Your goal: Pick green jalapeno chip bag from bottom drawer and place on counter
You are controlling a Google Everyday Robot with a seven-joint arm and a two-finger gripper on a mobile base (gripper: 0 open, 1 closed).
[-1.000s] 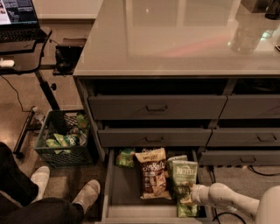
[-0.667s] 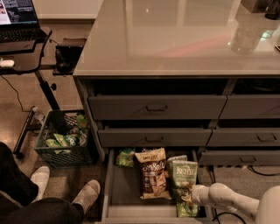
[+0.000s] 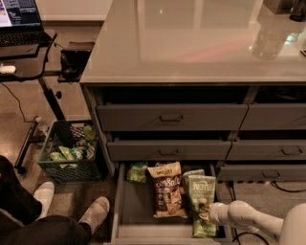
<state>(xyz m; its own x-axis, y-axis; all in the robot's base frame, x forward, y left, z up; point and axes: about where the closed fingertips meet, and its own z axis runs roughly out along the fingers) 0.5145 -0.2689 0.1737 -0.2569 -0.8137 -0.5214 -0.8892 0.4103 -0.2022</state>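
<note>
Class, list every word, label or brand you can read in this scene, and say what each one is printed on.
"Kettle": white label on the green bag in the bottom drawer, with the gripper at its lower end.
Brown bag: lettering too blurred to read.
Laptop screen: text too small to read.
Small green bag: nothing legible.

white rounded arm; tool inside bottom drawer

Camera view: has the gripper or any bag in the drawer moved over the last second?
Nothing visibly changed. The gripper is low over the right side of the bottom drawer, against the green Kettle bag, as before. The brown bag lies where it was.
</note>
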